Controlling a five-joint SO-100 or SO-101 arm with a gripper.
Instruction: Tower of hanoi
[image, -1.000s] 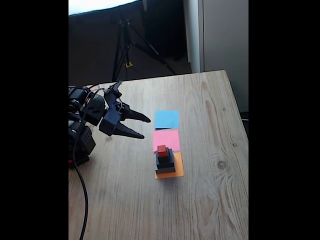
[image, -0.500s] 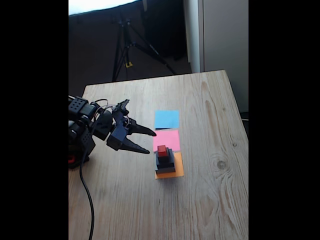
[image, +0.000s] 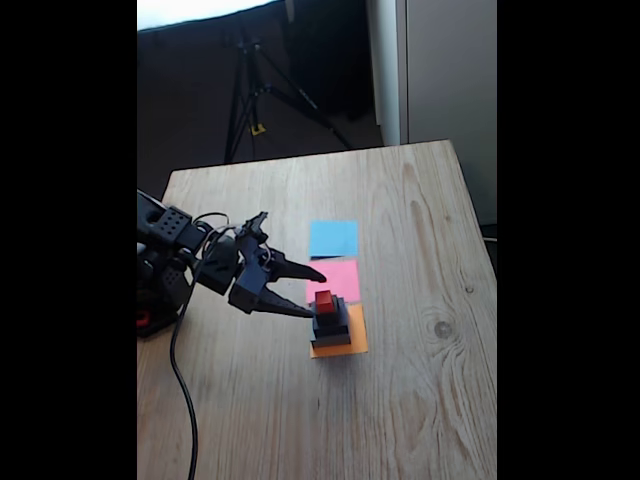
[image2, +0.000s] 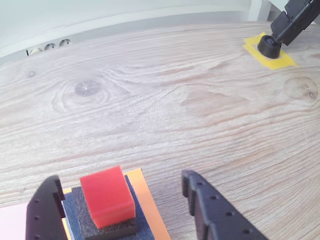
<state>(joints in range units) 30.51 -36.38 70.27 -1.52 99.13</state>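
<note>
Jaws of gripper (image: 318, 292) spread open, gripping nothing; red cube (image: 324, 301) atop stack just right of fingertips in fixed view; left of centre between fingers (image2: 212, 210) in wrist view.

Red cubes: one, the tiny red cube (image: 324, 301) (image2: 107, 196) topping the stack.
Dark blocks: two stacked under it in the fixed view, smaller black block (image: 330, 327), larger dark block (image: 331, 339).
Paper squares: three, blue (image: 333, 238), pink (image: 334, 278), orange (image: 340, 347).
Grippers: one (image: 314, 293).
</note>
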